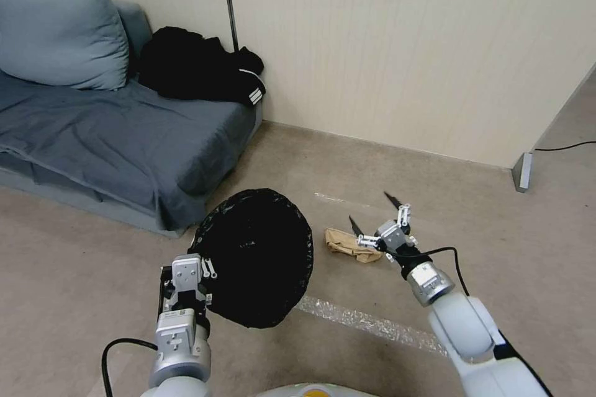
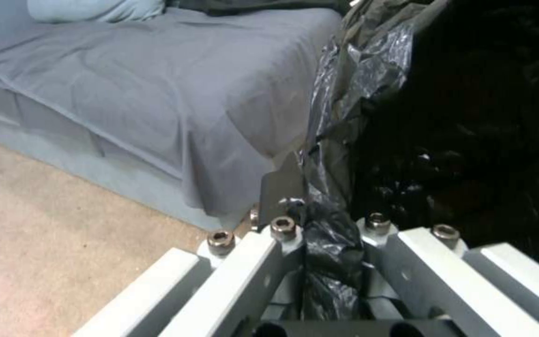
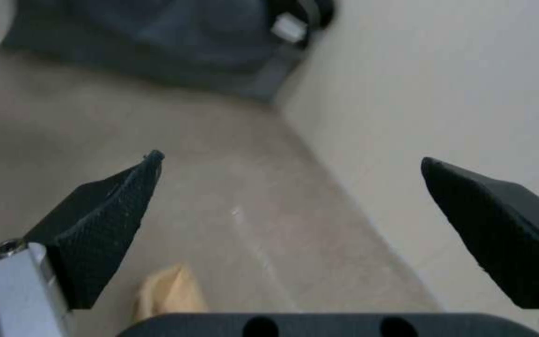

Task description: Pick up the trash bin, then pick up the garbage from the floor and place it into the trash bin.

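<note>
Head view: one trash bin (image 1: 257, 257), its black liner folded over the rim, is held off the floor and tipped so that its mouth faces the camera; one piece of garbage, a crumpled brown paper bag (image 1: 351, 245), lies on the beige floor (image 1: 484, 217) just right of the bin, near a strip of clear tape (image 1: 366, 321). My left gripper (image 1: 200, 270) sits at the bin's near-left rim, forearm rising from the lower edge of the view; in the left wrist view my fingers (image 2: 282, 187) are clenched on the liner-covered rim (image 2: 325, 234), with one grey sofa (image 2: 157, 103) behind. My right gripper (image 1: 375, 216) reaches forward and low, hovering just beside and partly over the paper bag without touching it. In the right wrist view its two black fingertips (image 3: 113, 210) stand spread wide apart, released, with a corner of the bag (image 3: 170, 292) below them and the cream wall (image 3: 456, 93) ahead.
</note>
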